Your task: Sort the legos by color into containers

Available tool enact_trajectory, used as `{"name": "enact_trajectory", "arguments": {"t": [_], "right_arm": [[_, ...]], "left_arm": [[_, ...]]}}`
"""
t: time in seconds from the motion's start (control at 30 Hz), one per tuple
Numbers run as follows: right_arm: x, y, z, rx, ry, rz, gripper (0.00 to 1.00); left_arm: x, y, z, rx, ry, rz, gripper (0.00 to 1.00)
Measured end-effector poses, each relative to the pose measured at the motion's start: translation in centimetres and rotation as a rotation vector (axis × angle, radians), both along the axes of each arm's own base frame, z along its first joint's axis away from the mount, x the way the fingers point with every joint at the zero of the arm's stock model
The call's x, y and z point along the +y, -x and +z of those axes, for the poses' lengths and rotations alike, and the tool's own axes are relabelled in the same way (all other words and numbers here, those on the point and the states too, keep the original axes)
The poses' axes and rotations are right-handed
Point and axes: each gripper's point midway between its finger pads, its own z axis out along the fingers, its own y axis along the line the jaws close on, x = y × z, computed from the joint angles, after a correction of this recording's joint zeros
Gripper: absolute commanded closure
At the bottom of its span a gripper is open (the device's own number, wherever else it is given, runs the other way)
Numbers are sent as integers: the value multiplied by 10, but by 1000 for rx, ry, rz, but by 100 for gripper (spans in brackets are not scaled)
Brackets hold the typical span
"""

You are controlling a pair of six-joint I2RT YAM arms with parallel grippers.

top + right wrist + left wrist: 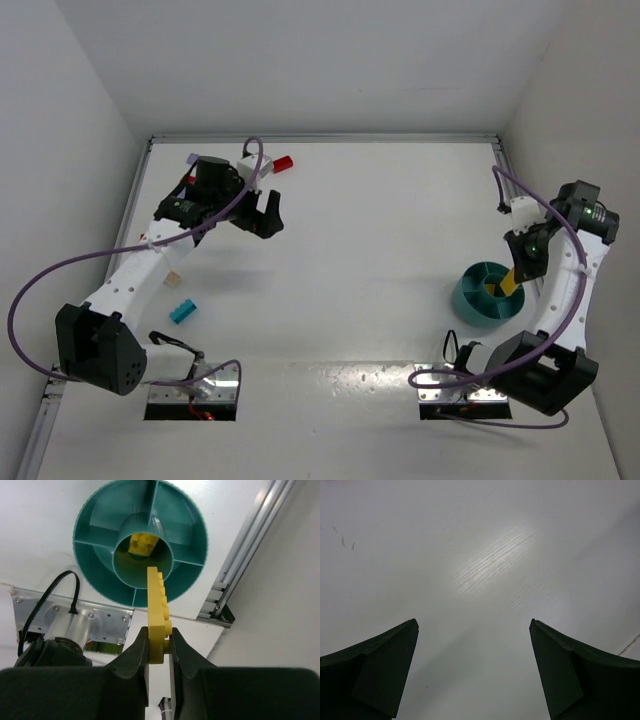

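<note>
Over the right side of the white table [380,220], the right gripper [159,639] has its jaws clamped on one long yellow brick [157,602], gripping it by its near end. That brick's long axis runs straight out from the fingertips toward the teal dish [90,515] below, and its far end shows against the wall of the dish's central ring. Its studs face right in the wrist view. From above, the brick slants over the dish's right half, upper end toward the gripper.

One dish is on the table, round, with a central ring and several outer compartments divided by walls. A second yellow brick [142,544] lies inside the central ring, so two yellow ones are visible in all.

Several more bricks lie on the left half of the table, well apart from the dish, among them one red [283,162] near the back edge, one beige [173,281] beside the left arm, and one cyan [183,311] nearer the bases, its long axis lying diagonally.

The left gripper [473,622] is just in front of the red brick, its jaws spread wide apart with only bare table between them.
</note>
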Motion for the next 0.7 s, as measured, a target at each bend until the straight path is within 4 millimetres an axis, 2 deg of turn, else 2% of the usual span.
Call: {"name": "enact_trajectory", "arguments": {"t": [0.13, 0.43, 0.47, 0.67, 0.7], "right_arm": [[5, 5, -10, 37, -33, 31, 100], [8, -1, -18, 48, -86, 54, 100], [8, -1, -19, 54, -90, 55, 94], [11, -2, -27, 71, -118, 57, 86], [11, -2, -28, 73, -122, 58, 78]], "left_arm": [[6, -1, -4, 13, 7, 10, 0], [7, -1, -2, 12, 22, 4, 0], [7, -2, -2, 11, 23, 3, 0], [10, -4, -1, 8, 29, 11, 0], [11, -4, -1, 10, 32, 16, 0]]}}
